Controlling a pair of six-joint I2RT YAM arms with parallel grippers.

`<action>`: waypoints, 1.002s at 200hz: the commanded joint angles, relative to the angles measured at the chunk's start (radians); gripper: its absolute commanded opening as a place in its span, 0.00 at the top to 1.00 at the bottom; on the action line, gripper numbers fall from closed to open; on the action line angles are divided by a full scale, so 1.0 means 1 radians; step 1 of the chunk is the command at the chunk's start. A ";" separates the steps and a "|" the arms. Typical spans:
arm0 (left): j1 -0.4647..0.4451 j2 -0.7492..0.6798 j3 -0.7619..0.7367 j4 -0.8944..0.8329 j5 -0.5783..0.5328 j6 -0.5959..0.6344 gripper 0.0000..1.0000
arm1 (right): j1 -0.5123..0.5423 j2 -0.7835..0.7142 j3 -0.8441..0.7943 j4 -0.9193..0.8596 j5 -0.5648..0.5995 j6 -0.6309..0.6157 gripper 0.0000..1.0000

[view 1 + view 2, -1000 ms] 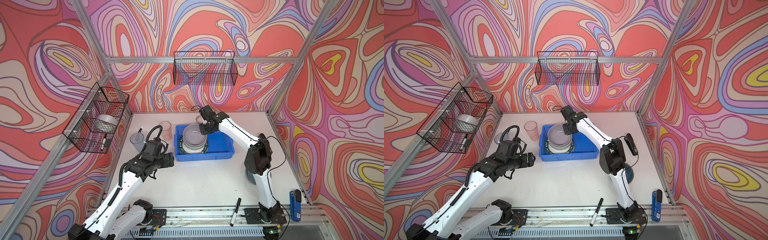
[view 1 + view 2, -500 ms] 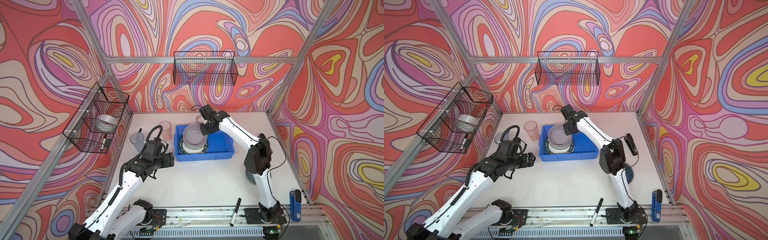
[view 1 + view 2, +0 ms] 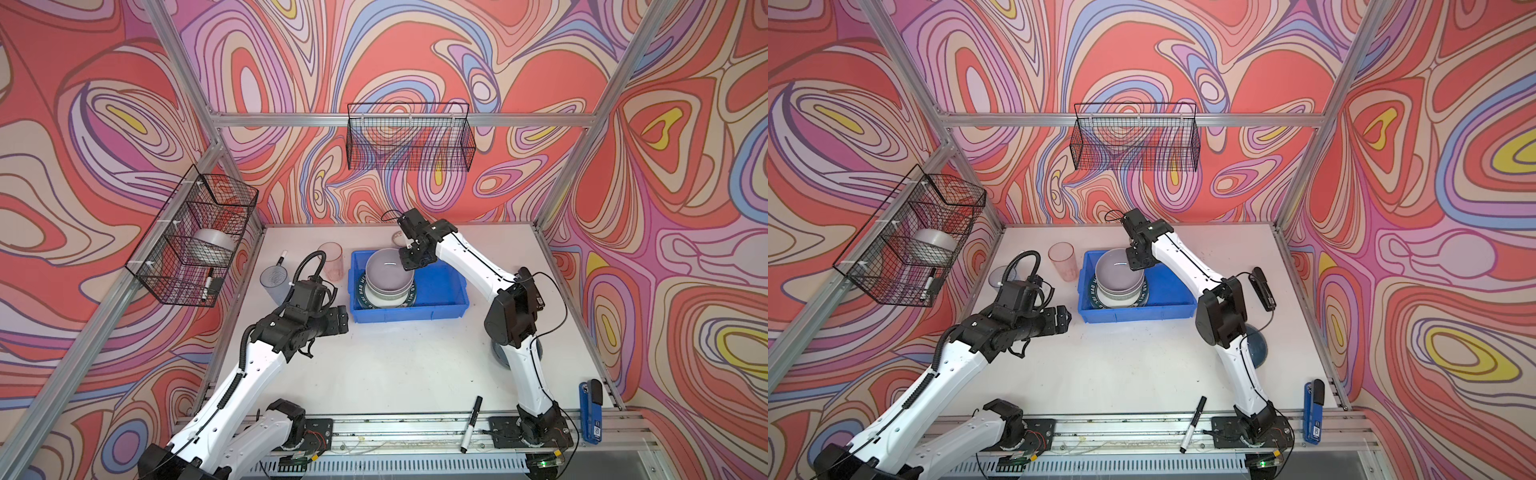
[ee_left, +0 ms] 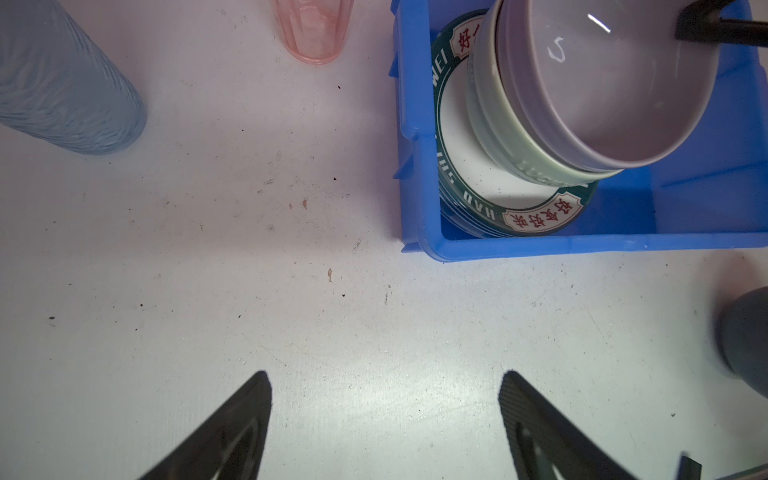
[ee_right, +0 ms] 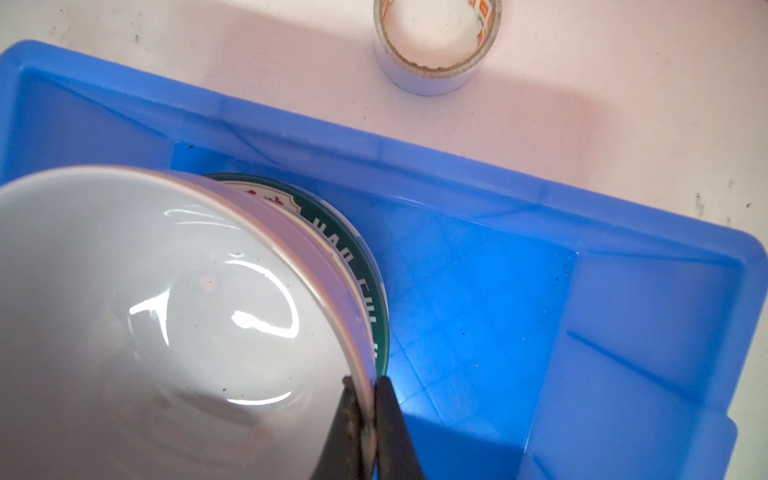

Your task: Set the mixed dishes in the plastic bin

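Observation:
The blue plastic bin (image 3: 415,316) (image 3: 1133,313) stands at mid-table. In it a white plate with a dark lettered rim (image 4: 478,174) (image 5: 361,266) carries a pale green bowl (image 4: 498,137), and a lavender bowl (image 3: 388,272) (image 3: 1117,272) (image 5: 145,311) is nested in that. My right gripper (image 5: 365,380) (image 3: 409,266) is shut on the lavender bowl's rim, one finger inside and one outside. My left gripper (image 4: 384,376) (image 3: 343,318) hangs open and empty over bare table left of the bin. A pink tumbler (image 3: 331,259) (image 4: 311,29) and a bluish tumbler (image 3: 274,280) (image 4: 62,91) stand left of the bin. A dark blue bowl (image 3: 1254,345) lies behind the right arm.
A tape roll (image 5: 436,41) (image 3: 397,239) sits just behind the bin. Black wire baskets hang on the back wall (image 3: 409,137) and the left wall (image 3: 195,241). A marker (image 3: 471,419) and a blue stapler (image 3: 590,409) lie at the front edge.
The right gripper's jaws have closed the last bit onto the lavender bowl's rim. The left arm has not moved.

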 commanded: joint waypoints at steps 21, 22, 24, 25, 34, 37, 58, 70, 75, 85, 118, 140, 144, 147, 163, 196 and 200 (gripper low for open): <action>0.008 0.004 0.002 -0.009 0.003 0.012 0.11 | -0.002 0.016 0.049 -0.009 -0.081 0.031 1.00; 0.008 0.005 0.002 -0.009 0.003 0.012 0.11 | -0.002 0.016 0.049 -0.008 -0.082 0.031 1.00; 0.008 0.005 0.001 -0.009 0.003 0.012 0.11 | -0.003 0.015 0.049 -0.008 -0.084 0.032 1.00; 0.008 0.004 0.001 -0.008 0.004 0.012 0.11 | -0.003 0.014 0.050 -0.007 -0.085 0.033 1.00; 0.008 0.005 0.001 -0.007 0.005 0.012 0.11 | -0.006 0.009 0.051 -0.004 -0.094 0.038 1.00; 0.009 0.005 0.002 -0.007 0.005 0.011 0.11 | -0.006 0.008 0.051 -0.003 -0.096 0.039 1.00; 0.008 0.005 0.000 -0.006 0.007 0.011 0.11 | -0.015 0.000 0.057 -0.004 -0.116 0.050 1.00; 0.008 0.005 0.000 -0.004 0.008 0.011 0.11 | -0.019 0.000 0.062 -0.008 -0.124 0.052 1.00; 0.008 0.005 -0.001 -0.004 0.008 0.011 0.11 | -0.020 0.001 0.063 -0.011 -0.125 0.052 1.00; 0.008 0.004 -0.002 -0.003 0.011 0.009 0.11 | -0.021 0.001 0.068 -0.020 -0.128 0.052 1.00; 0.008 0.004 -0.002 -0.002 0.011 0.009 0.11 | -0.022 0.007 0.076 -0.048 -0.131 0.045 1.00; 0.008 0.001 -0.003 -0.002 0.012 0.009 0.11 | -0.023 0.017 0.076 -0.060 -0.129 0.043 1.00; 0.008 0.002 -0.003 -0.002 0.012 0.009 0.11 | -0.023 0.020 0.076 -0.061 -0.132 0.043 1.00; 0.009 0.001 -0.003 -0.002 0.012 0.009 0.11 | -0.023 0.021 0.076 -0.061 -0.136 0.043 1.00; 0.008 0.002 -0.003 -0.004 0.012 0.009 0.11 | -0.023 0.032 0.083 -0.067 -0.142 0.044 1.00; 0.007 -0.003 -0.004 -0.006 0.009 0.009 0.11 | -0.023 0.045 0.085 -0.071 -0.139 0.047 1.00; 0.008 -0.002 -0.004 -0.006 0.009 0.009 0.11 | -0.023 0.046 0.085 -0.070 -0.139 0.048 1.00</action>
